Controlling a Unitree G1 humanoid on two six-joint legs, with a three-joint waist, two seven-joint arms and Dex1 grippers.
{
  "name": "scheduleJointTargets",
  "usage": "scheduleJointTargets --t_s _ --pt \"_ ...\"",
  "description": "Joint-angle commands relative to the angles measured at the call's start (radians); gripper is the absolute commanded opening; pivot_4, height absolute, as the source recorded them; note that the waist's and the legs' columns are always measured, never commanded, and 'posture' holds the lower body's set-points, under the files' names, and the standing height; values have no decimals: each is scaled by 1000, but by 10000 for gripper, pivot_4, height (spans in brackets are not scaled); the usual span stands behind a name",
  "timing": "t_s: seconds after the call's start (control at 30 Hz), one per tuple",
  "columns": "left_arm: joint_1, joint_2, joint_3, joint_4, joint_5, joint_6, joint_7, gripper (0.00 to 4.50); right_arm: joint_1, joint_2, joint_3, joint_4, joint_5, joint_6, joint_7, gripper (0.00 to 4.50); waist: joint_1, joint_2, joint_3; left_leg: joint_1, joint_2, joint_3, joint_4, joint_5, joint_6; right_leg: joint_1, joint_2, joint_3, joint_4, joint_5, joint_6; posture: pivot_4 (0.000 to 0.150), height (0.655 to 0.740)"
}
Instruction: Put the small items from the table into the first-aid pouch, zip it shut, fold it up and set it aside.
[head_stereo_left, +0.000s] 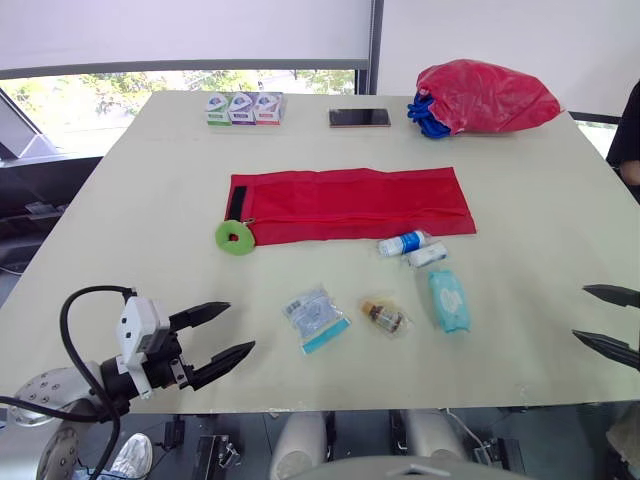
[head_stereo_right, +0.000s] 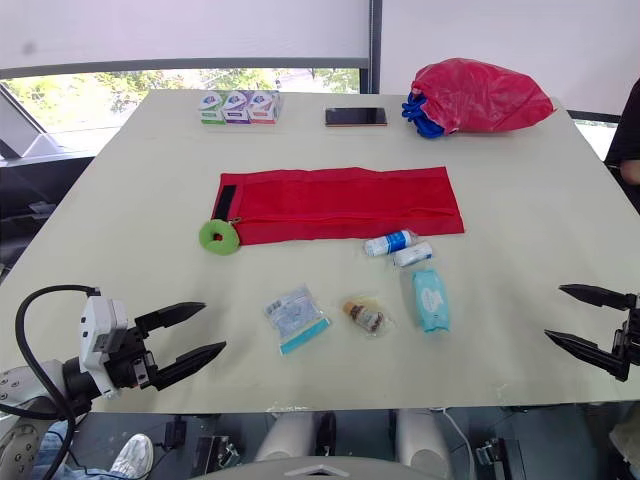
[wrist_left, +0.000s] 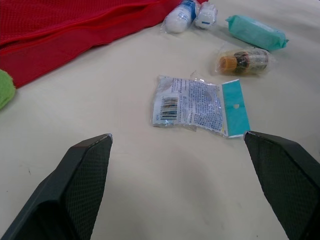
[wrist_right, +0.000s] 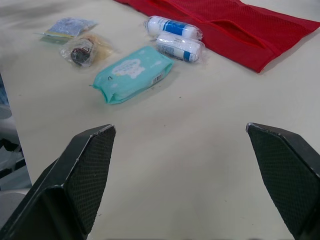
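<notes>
Pouch (head_stereo_left: 350, 205) lay flat and unfolded mid-table (head_stereo_left: 150, 200), with a green ring (head_stereo_left: 236, 237) at its left end. Small items sat loose just in front of it: two rolls (head_stereo_left: 403, 243) touching the near edge, wipes pack (head_stereo_left: 447, 298) beside them, a bagged bottle (head_stereo_left: 385, 317), possibly iodine, and a sachet (head_stereo_left: 315, 317) furthest left. Left gripper (head_stereo_left: 240, 327) hovered at the near left edge, fingers spread wide, holding nothing, the sachet ahead of it. Right gripper (head_stereo_right: 553, 311) was at the near right edge, also wide open and empty, well apart from the wipes pack. At the far edge: three boxes (head_stereo_left: 244, 108), phone (head_stereo_left: 359, 117), red bag (head_stereo_left: 485, 97).
</notes>
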Motion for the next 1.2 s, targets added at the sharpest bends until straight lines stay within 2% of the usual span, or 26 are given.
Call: scheduleJointTargets --t_s 0.03,0.77,0.9,1.2 --pt "-3 0 28 -12 -14 -14 -9 44794 -18 1 -8 -10 8 -3 -3 44722 0 0 0 0 0 0 0 0 0 0 0 0 0 0 0 1500 7400" --pt "-22 -29 9 -16 -13 -11 -2 44794 -42 21 17 -125 18 53 -48 44722 0 0 0 0 0 0 0 0 0 0 0 0 0 0 0 1500 7400" --pt "-40 -8 0 -17 -16 22 5 44794 -41 47 37 -257 54 110 -92 44722 0 1 0 0 0 0 0 0 0 0 0 0 0 0 0 1500 7400" --pt "-191 120 -94 66 -35 219 -40 44794 -92 87 152 -625 142 291 -282 44722 1 1 1 -2 0 -2 0 0 0 -1 0 -2 0 0 0 1500 7400"
